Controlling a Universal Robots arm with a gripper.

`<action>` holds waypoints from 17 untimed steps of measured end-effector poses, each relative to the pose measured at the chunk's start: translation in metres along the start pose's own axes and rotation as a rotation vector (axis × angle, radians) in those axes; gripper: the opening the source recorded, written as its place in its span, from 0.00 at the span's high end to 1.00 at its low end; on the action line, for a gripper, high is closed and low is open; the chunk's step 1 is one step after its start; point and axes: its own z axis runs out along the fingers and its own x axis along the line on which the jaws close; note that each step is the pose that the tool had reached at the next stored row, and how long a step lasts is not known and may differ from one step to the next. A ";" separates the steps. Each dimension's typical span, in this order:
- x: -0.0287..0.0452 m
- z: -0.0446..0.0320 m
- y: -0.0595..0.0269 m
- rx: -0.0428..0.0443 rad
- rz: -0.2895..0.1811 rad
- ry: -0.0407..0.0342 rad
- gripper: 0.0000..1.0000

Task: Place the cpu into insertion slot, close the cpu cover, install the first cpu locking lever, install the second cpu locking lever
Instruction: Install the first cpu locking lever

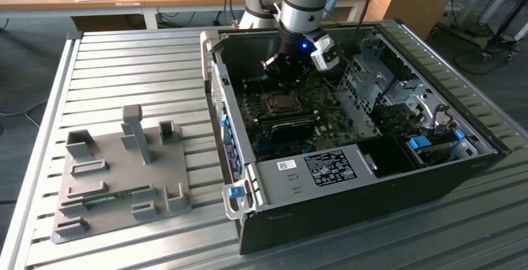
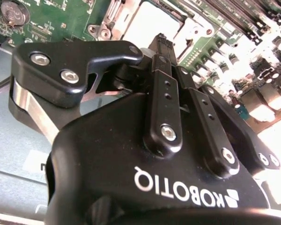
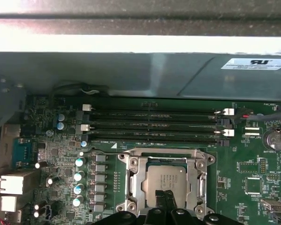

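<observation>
Hanging pinched closed, your black two-finger gripper stood over the silvery-grey square cpu, seated within the flat-lying thin metal cpu cover.

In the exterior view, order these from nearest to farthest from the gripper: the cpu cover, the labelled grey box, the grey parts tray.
1. cpu cover, right at the gripper, inside the case.
2. labelled grey box, farther along inside the case.
3. grey parts tray, on the table, at the exterior view's left.
</observation>
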 end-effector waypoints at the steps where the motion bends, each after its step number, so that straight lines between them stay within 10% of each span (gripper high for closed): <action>1: 0.0006 0.0000 0.0000 0.0000 0.000 -0.0003 0.89; 17: 0.0022 -0.0015 0.0001 -0.0012 0.000 -0.0005 0.89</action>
